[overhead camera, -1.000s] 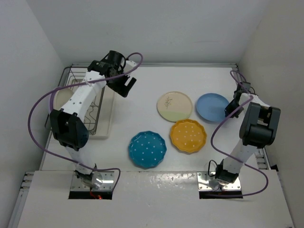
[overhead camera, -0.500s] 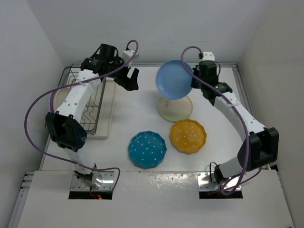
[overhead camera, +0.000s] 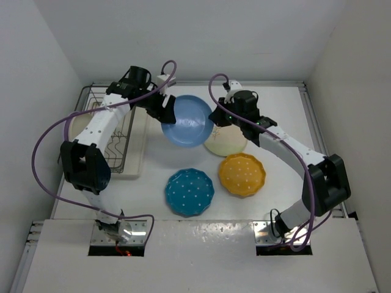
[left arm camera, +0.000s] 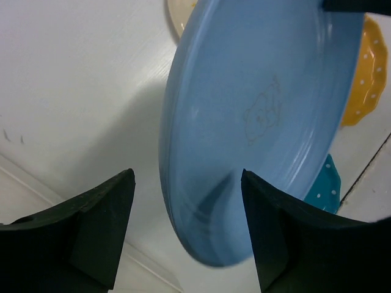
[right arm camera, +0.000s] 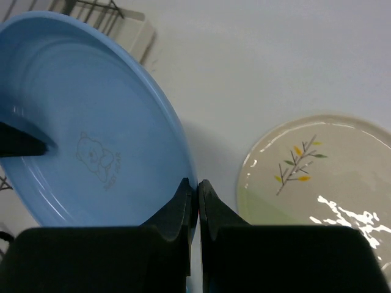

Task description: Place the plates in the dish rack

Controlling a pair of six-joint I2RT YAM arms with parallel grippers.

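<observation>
A light blue plate (overhead camera: 187, 121) hangs tilted above the table, my right gripper (overhead camera: 214, 117) shut on its right rim. In the right wrist view the two jaws pinch the rim of the blue plate (right arm camera: 85, 122) at the right gripper (right arm camera: 197, 186). My left gripper (overhead camera: 166, 110) stands open at the plate's left edge. Seen from the left wrist, the lower rim of the blue plate (left arm camera: 263, 110) lies between the spread fingers (left arm camera: 91, 232) of the left gripper (left arm camera: 188, 226). The dark wire dish rack (overhead camera: 104, 140) stands at the far left, partly hidden by the left arm.
Three plates lie flat on the table: a cream-green sprig plate (overhead camera: 229, 143) half under the right arm, an orange-yellow dotted one (overhead camera: 242, 174) and a scalloped teal one (overhead camera: 189, 191). The rack's cream drip tray (overhead camera: 139, 146) runs along its right side. Walls close in the table.
The right arm lifted the blue plate off the table at the right and carried it left. The left gripper turned almost in place and is now at the plate's left rim.
</observation>
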